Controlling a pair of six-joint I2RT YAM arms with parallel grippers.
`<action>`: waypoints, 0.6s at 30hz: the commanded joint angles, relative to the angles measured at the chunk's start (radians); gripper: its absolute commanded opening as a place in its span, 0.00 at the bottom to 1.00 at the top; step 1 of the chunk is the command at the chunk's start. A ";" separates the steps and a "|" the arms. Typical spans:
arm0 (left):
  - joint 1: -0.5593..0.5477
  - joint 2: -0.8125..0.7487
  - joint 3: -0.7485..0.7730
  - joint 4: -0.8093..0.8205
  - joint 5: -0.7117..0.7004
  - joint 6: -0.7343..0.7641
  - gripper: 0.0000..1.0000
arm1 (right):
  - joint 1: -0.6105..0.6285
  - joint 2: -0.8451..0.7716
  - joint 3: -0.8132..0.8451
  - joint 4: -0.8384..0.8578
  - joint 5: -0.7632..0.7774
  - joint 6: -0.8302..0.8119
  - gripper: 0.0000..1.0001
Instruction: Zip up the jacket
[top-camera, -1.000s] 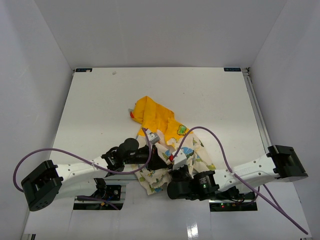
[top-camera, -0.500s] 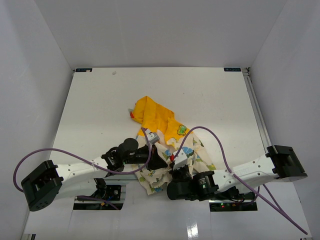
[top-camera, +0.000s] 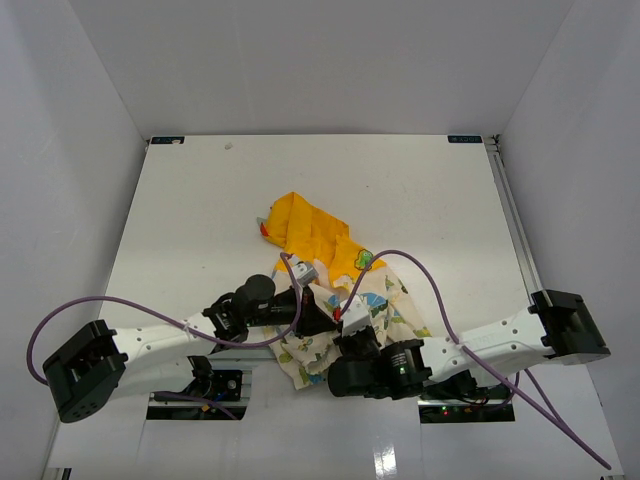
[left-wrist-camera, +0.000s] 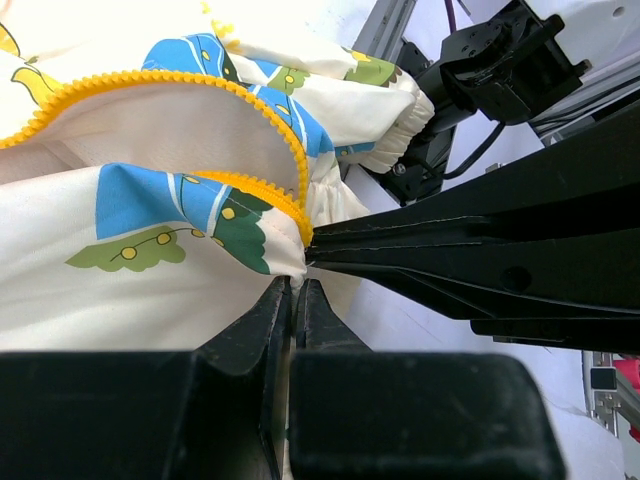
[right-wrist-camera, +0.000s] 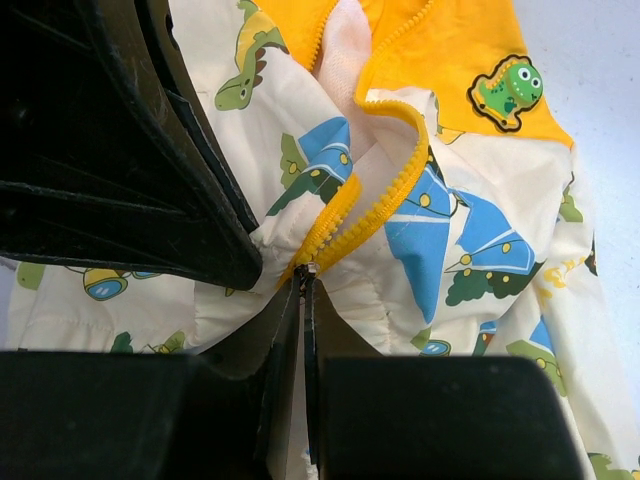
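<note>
The jacket (top-camera: 372, 305) lies crumpled near the table's front middle, with its yellow hood (top-camera: 305, 232) towards the far side. Its yellow zipper (right-wrist-camera: 372, 212) is open above the bottom hem and the two tooth rows spread apart (left-wrist-camera: 288, 150). My left gripper (left-wrist-camera: 298, 283) is shut on the cream hem fabric just beside the zipper's bottom end. My right gripper (right-wrist-camera: 306, 274) is shut on the small metal zipper pull at the base of the teeth. The two grippers meet tip to tip over the hem (top-camera: 335, 320).
A green dinosaur patch (right-wrist-camera: 508, 90) sits on the yellow outer fabric. Purple cables (top-camera: 440, 300) loop over the jacket and both arms. A metal rail (top-camera: 515, 215) runs along the table's right edge. White walls enclose the white table (top-camera: 200, 220).
</note>
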 joint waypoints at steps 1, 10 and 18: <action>-0.016 0.027 0.006 -0.055 0.059 0.012 0.00 | -0.046 -0.063 0.065 0.078 0.107 -0.072 0.08; -0.016 0.043 0.012 -0.063 0.055 0.024 0.00 | -0.107 -0.142 0.070 0.077 0.042 -0.201 0.08; -0.016 0.053 0.018 -0.081 0.037 0.036 0.00 | -0.135 -0.168 0.087 0.089 -0.043 -0.257 0.08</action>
